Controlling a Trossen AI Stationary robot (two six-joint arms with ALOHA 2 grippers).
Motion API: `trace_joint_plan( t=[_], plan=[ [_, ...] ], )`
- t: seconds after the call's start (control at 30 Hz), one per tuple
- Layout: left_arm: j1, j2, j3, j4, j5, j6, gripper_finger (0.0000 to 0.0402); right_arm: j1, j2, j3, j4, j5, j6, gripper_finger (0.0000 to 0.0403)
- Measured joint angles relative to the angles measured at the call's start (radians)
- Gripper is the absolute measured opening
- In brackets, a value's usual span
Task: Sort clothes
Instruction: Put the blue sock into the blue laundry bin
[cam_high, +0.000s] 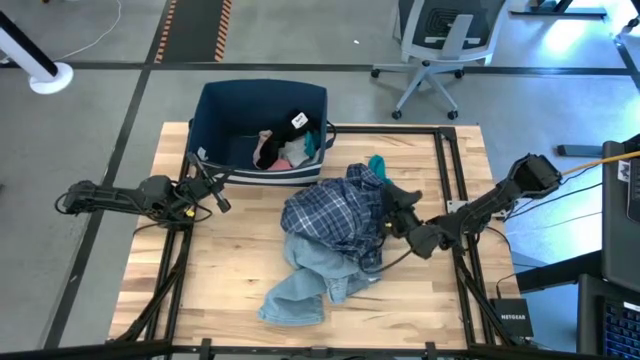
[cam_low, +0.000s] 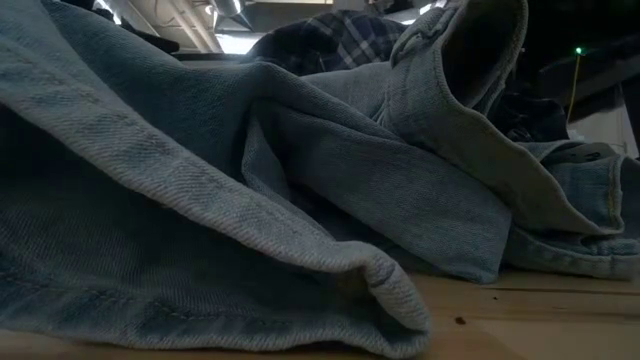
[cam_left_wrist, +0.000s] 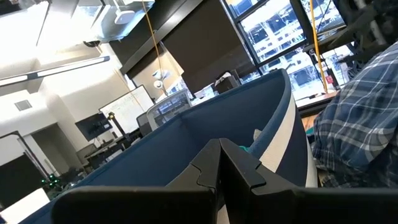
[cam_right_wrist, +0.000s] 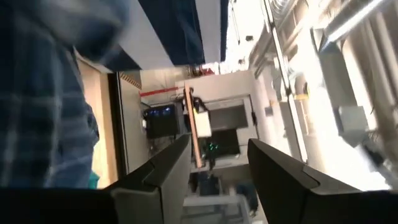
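Plaid shirt (cam_high: 335, 215) mid-table atop jeans (cam_high: 305, 280) — right pincer (cam_high: 393, 207) part open at its edge; left pincer (cam_high: 213, 180) closed, empty.

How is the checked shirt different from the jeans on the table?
The blue plaid shirt has a dark-and-white checked pattern; the light-blue denim jeans are plain pale blue. The shirt is bunched in a heap nearer the bin, partly on top of the jeans; the jeans spread out flatter toward the table's near edge. Both are crumpled and out of the bin.
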Motion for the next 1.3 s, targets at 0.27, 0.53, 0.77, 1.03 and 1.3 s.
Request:
trace_joint_plan(
  t=[0.27,0.53,0.77,1.03,1.3],
  plan=[
    [0.0,0.0,0.0,0.0,0.0,0.0,0.0001,-0.036,-0.055,-0.105,-0.001,0.01,0.192,0.0176],
    [0.0,0.0,0.0,0.0,0.0,0.0,0.0001,-0.057,-0.056,-0.174,-0.095,-0.371,0.51,0.0176],
    [0.0,0.0,0.0,0.0,0.0,0.0,0.0001,-0.094,-0.055,-0.174,-0.176,-0.797,0.678,0.0176],
    [0.0,0.0,0.0,0.0,0.0,0.0,0.0001,-0.093,-0.041,-0.1,-0.161,-1.06,0.675,0.0176],
    [0.0,0.0,0.0,0.0,0.0,0.0,0.0001,-0.092,-0.061,0.097,-0.554,-0.794,0.559,0.0176]
  ],
)
